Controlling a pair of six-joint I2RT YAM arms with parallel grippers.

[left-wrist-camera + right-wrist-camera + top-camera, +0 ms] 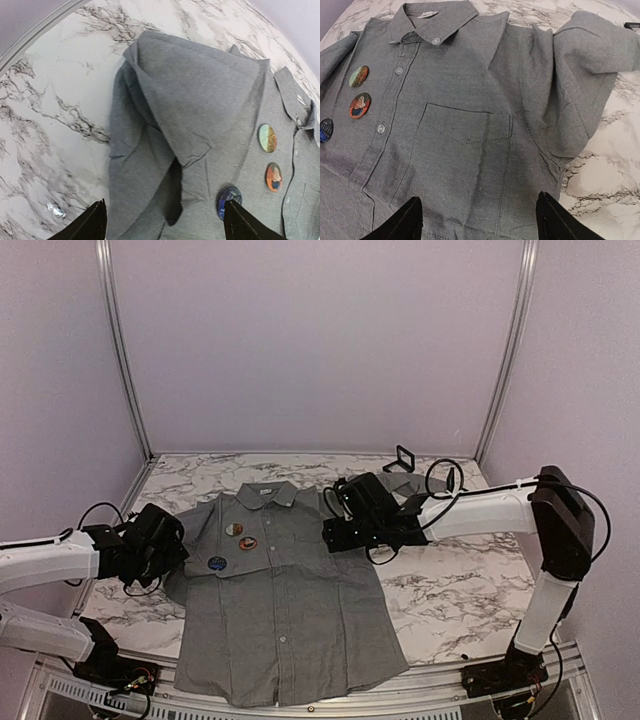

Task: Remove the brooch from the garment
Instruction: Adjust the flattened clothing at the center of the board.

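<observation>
The garment [285, 610], a grey collared button-up shirt, lies flat and face up on the marble table [470, 580]. Three round brooches are pinned to its chest beside the button line: a green-orange one [233, 529] [267, 138] [359, 76], an orange one [248, 543] [273, 177] [360, 105] and a blue one [217, 563] [229, 200] [325, 130]. My left gripper [175, 545] [164, 210] hovers open over the folded left sleeve, its right finger close to the blue brooch. My right gripper [330, 525] [479, 200] stands open above the chest pocket [467, 127], holding nothing.
A small black bracket [402, 458] stands at the back of the table, behind the right arm. Aluminium posts [120, 350] and lilac walls enclose the table on three sides. The shirt's hem reaches the near table edge.
</observation>
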